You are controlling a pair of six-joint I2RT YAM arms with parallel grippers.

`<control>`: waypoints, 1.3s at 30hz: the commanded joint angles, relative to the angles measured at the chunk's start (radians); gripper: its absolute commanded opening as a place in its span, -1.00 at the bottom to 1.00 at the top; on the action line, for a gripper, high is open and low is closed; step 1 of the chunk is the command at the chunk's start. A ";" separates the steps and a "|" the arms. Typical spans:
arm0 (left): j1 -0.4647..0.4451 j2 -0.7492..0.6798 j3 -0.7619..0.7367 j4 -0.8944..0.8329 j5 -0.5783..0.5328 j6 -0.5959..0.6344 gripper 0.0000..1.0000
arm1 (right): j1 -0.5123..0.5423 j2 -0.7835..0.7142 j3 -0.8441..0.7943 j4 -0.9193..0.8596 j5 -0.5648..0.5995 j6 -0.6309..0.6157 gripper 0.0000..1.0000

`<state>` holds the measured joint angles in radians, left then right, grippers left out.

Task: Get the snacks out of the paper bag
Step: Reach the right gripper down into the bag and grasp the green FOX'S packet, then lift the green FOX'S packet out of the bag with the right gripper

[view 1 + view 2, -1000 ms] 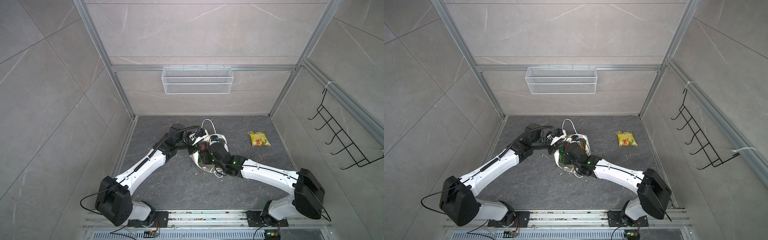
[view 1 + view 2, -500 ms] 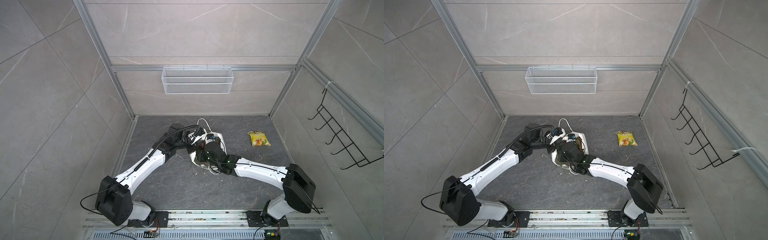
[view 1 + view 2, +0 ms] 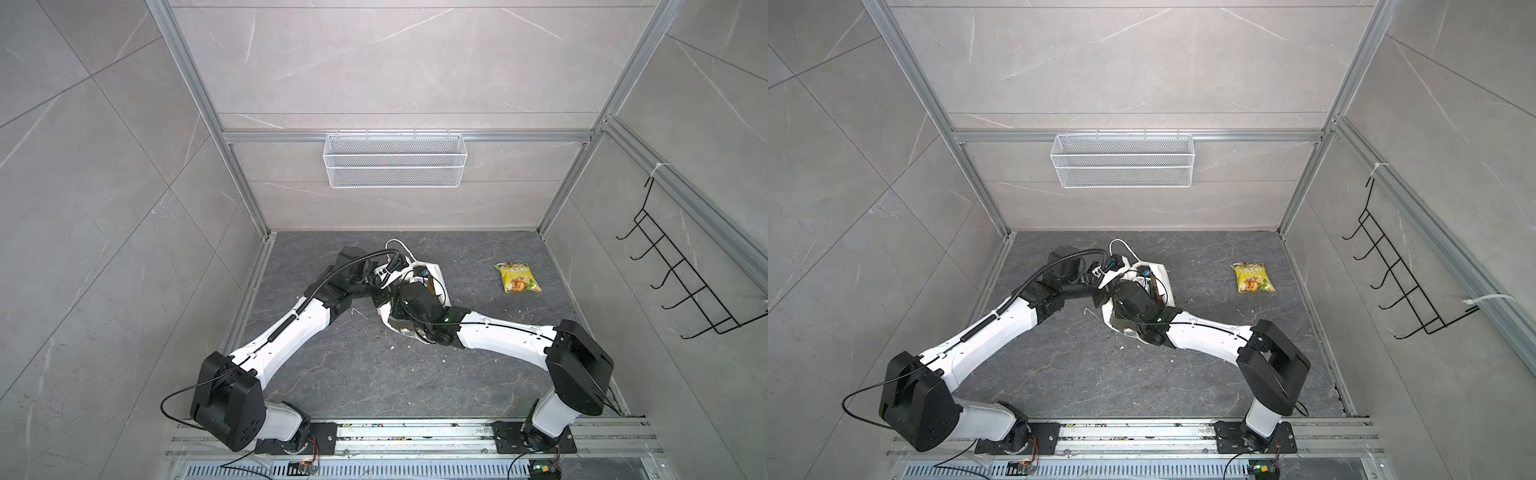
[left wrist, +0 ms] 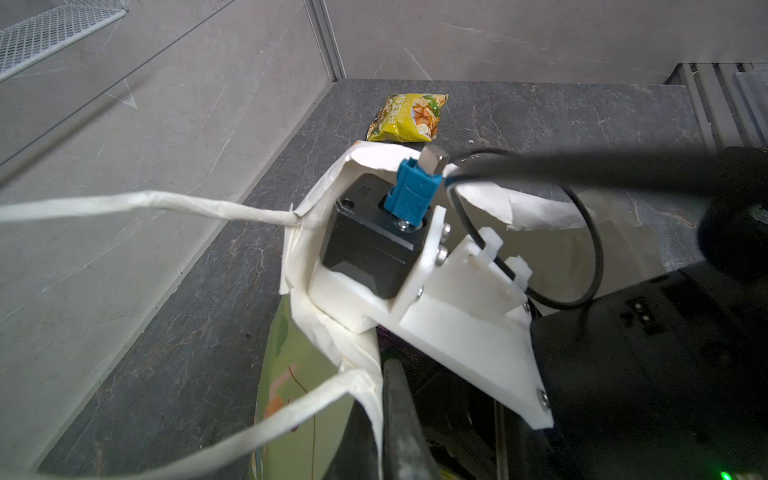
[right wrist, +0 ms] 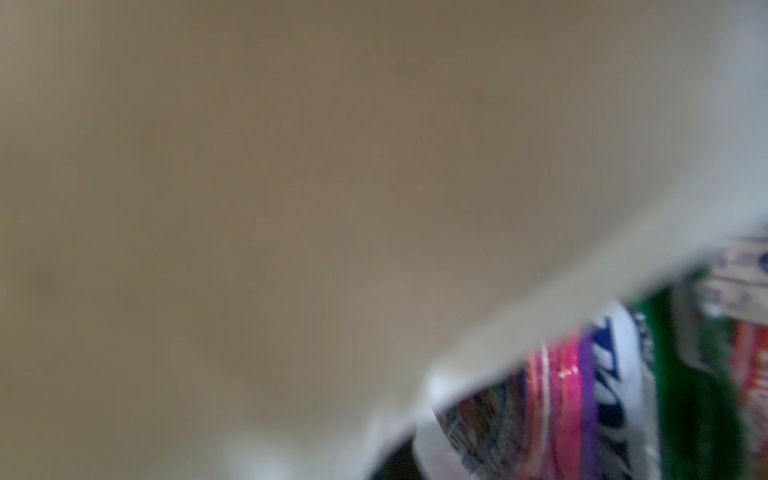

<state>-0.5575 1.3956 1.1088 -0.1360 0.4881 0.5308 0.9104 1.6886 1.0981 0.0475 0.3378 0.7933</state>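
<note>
The bag (image 3: pixel 436 274) is seen in both top views near the middle of the floor (image 3: pixel 374 374), toward the back wall, between the two arms. Its rim is crumpled, and one cord handle (image 3: pixel 401 245) is looped up behind it.

The left gripper (image 3: pixel 390 291) is set at the bag's left edge. In the left wrist view the white rim paper is pinched against a dark finger (image 4: pixel 401 415), so the fingers are clenched on the bag.

The right gripper (image 3: pixel 411 293) is sunk into the bag's mouth, and its fingertips are hidden by the paper. Its fingers are drawn together, but whether a pouch is caught between them cannot be told.

In the right wrist view most of the view is filled by the blurred inner wall of the bag. In one corner several pouches (image 5: pixel 573 395) are made out: purple-pink with dark blue lettering on a white band, green, and red.

One yellow pouch (image 3: pixel 517 277) is laid flat on the floor, well apart from the bag on the right arm's side, and is touched by neither gripper. A wire basket (image 3: pixel 395 166) is hung on the back wall.
</note>
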 commanded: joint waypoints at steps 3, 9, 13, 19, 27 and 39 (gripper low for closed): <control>-0.032 -0.029 0.010 0.077 0.118 0.000 -1.00 | 0.002 0.008 -0.047 -0.031 -0.027 -0.027 -1.00; -0.032 -0.033 0.003 0.084 0.101 0.001 -1.00 | 0.002 -0.079 -0.081 -0.013 -0.064 -0.085 -1.00; -0.032 -0.032 -0.002 0.084 0.092 0.003 -1.00 | 0.002 -0.158 -0.109 0.007 -0.094 -0.126 -1.00; -0.032 -0.034 -0.006 0.086 0.090 0.003 -1.00 | 0.002 -0.256 -0.145 0.000 -0.119 -0.162 -1.00; -0.032 -0.035 -0.005 0.085 0.088 0.003 -1.00 | 0.001 -0.336 -0.164 -0.053 -0.109 -0.179 -1.00; -0.032 -0.035 -0.006 0.099 0.063 -0.004 -1.00 | -0.004 -0.483 -0.248 -0.124 -0.132 -0.256 -1.00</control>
<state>-0.5812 1.3880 1.1065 -0.0948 0.5259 0.5312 0.9092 1.2606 0.8616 -0.0635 0.2192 0.5816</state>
